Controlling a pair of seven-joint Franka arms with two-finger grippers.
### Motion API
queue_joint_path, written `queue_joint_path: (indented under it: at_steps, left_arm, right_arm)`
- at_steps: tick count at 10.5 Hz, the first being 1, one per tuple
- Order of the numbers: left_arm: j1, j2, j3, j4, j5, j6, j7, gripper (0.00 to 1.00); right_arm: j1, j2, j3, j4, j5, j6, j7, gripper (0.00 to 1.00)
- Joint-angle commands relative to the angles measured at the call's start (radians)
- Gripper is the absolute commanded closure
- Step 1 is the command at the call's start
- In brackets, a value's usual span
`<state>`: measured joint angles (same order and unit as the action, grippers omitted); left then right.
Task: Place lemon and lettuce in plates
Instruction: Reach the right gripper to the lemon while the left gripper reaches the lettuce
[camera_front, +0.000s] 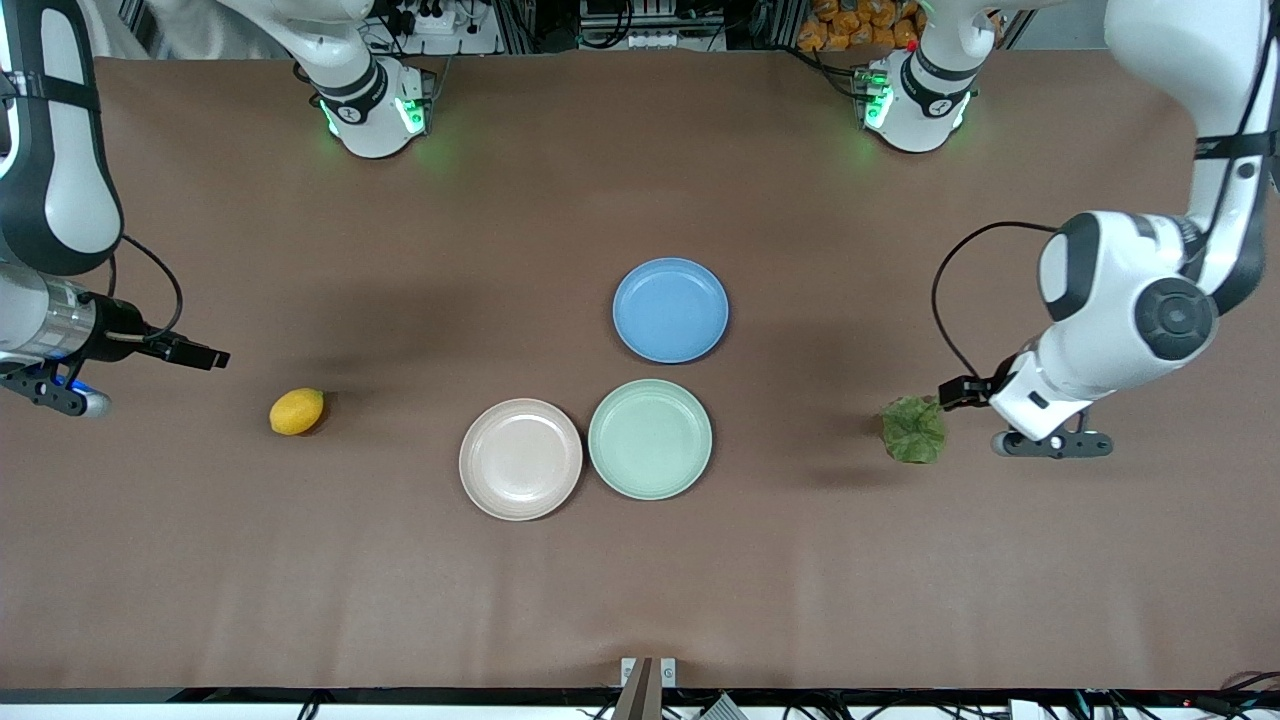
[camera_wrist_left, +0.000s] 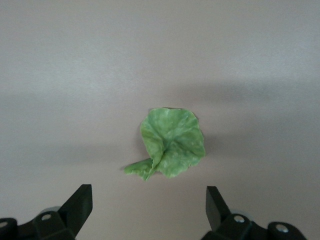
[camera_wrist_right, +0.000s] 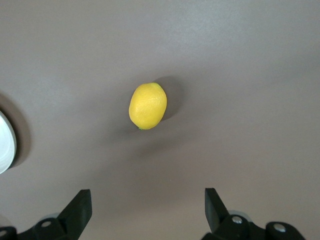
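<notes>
A brown table (camera_front: 640, 580) carries three round plates grouped near its middle. The pink plate (camera_front: 520, 459) and the green plate (camera_front: 650, 438) sit side by side with their rims touching or almost touching, the pink one toward the right arm's end. The blue plate (camera_front: 670, 309) lies just beside the green one, farther from the front camera. All three plates hold nothing.

The lemon (camera_front: 297, 411) rests on the bare table well apart from the plates, toward the right arm's end, about level with the green plate. In the right wrist view it (camera_wrist_right: 147, 106) lies alone on the brown surface, with a tiny green tip at one end and a pale plate rim at the frame's edge. The lettuce (camera_front: 913, 430) lies on the table toward the left arm's end, also well away from the plates; the left wrist view shows it (camera_wrist_left: 171, 143) as a crumpled leaf with one edge curled under.

The right gripper (camera_wrist_right: 147, 212) hangs over the table near the lemon, its jaws spread wide and holding nothing. The left gripper (camera_wrist_left: 149, 212) hangs just beside the lettuce, over the table, its jaws likewise spread wide and empty, touching nothing.

No writing or brand can be read on the plates, the lemon, the lettuce or the table. Small dark marks on the arm bases are too small to read.
</notes>
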<state>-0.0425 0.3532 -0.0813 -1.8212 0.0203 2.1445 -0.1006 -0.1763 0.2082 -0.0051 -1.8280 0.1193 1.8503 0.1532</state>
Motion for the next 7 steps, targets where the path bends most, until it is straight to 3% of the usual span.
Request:
queue_joint_path:
  at_steps: [1, 7]
  left_arm:
    - [-0.004, 0.070, 0.000, -0.030, 0.013, 0.112, -0.024, 0.00]
    - [-0.007, 0.242, 0.000, -0.021, 0.024, 0.271, -0.005, 0.00]
  right_arm:
    - [0.000, 0.029, 0.002, 0.012, -0.012, 0.021, 0.015, 0.00]
    - [0.017, 0.115, 0.002, 0.056, -0.047, 0.084, 0.017, 0.00]
